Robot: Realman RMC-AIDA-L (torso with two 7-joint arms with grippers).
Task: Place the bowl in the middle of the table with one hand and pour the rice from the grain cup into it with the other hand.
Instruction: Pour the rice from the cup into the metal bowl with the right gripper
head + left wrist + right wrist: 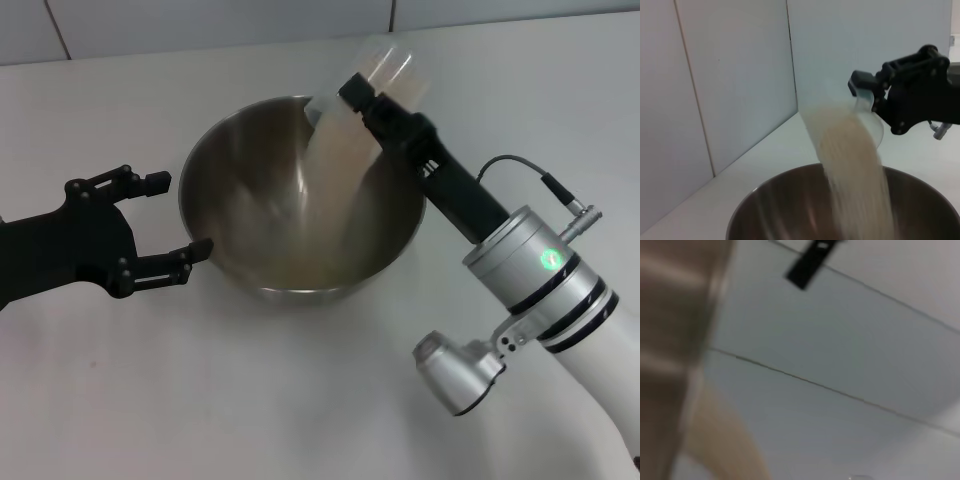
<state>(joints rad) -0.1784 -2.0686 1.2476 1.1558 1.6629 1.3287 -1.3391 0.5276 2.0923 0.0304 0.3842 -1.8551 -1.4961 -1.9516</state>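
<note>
Right now, from my head camera, my right gripper [372, 88] is clamped on the grain cup [385, 72], which I hold tipped over the far rim of the bowl [300, 200]. The cup's long axis slants down toward the bowl's centre, mouth lowest, so the rice [335, 165] falls in a pale band straight into the steel basin. The bowl sits near the middle of the desk [200, 400]. My left gripper [150, 225] waits with its fingers spread wide, one fingertip just at the bowl's near-left wall, holding nothing.

From my left wrist camera, I look across the bowl [790, 205] at the cup [867, 112], tilted mouth-down in the right gripper [867, 87]. The rice [855, 170] streams from its lip and lands well inside the rim. The cup's mouth lies above the bowl's opening rather than beside it, which is the relation my pour depends on; I judge that any further tilt should keep the lip over the basin.

From my right wrist camera, I make out the blurred bowl wall with the falling rice, a black fingertip of my left gripper, and pale panelling beyond; my right gripper's fingers do not show.
</note>
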